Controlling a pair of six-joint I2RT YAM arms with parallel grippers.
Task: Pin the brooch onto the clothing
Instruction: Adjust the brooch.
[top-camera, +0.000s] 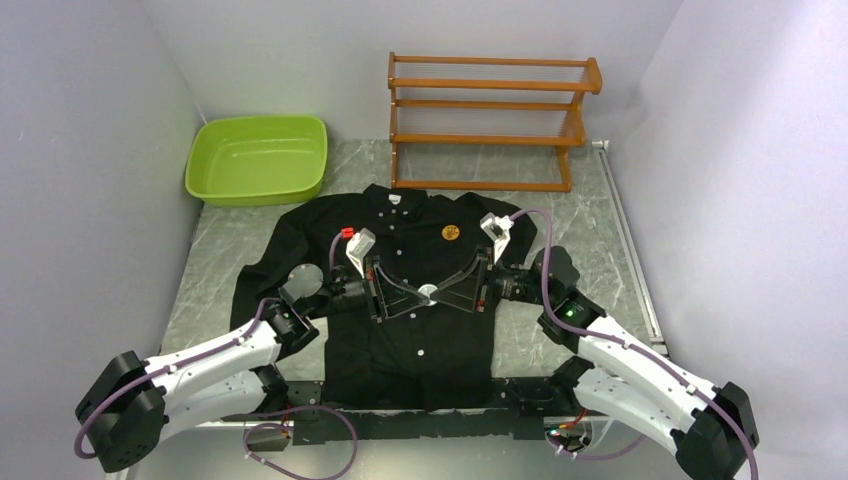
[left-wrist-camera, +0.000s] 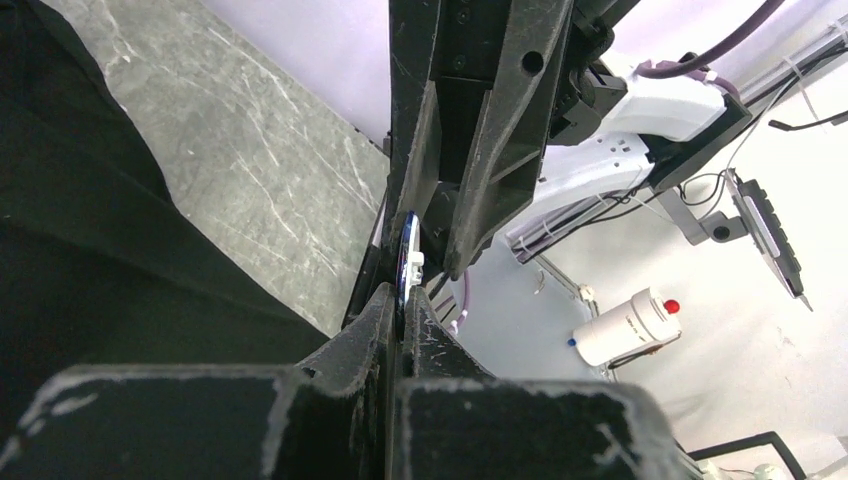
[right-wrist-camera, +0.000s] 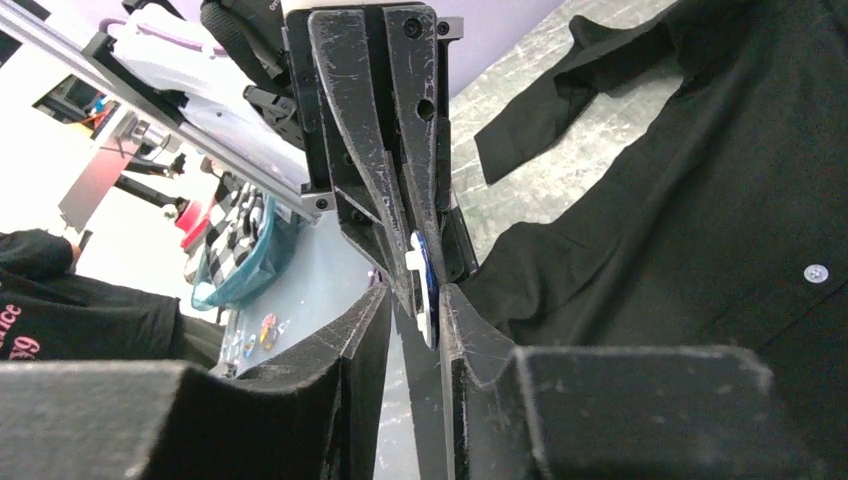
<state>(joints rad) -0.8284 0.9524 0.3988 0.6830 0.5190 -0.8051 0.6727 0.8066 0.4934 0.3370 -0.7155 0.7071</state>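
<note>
- Nearest me, two robot arms are bolted at the table's front edge, the left arm (top-camera: 210, 365) and the right arm (top-camera: 640, 370). Both are white with black joints and purple cables, and they lean inward until their tips meet.
- The table (top-camera: 215, 270) has a grey, marble-patterned top, with one metal rail (top-camera: 628, 250) along its right side.
- One black shirt (top-camera: 400, 350) lies flat and face up across the middle, collar at the far end and sleeves spread. A few white buttons run down its front.
- Above the shirt's chest, the left gripper (left-wrist-camera: 400, 305) is pinched tight on the edge of one small blue and white disc (top-camera: 428, 292), holding it upright.
- The right gripper (right-wrist-camera: 415, 292) faces it from the other side. Its two fingers stand a little apart with the disc in the gap between them. The disc sits close against one finger, but I cannot tell whether it is actually pressed.
- Just beyond the grippers, one round orange brooch (top-camera: 451, 233) rests on the shirt's upper chest, right of the button line and apart from both grippers.
- At the far left stands one lime-green plastic basin (top-camera: 255, 198), just beyond the shirt's shoulder.
- At the far middle stands one wooden rack (top-camera: 480, 138) with slatted tiers, just behind the collar.
- Plain pale lilac walls (top-camera: 90, 150) close in the left, back and right.
</note>
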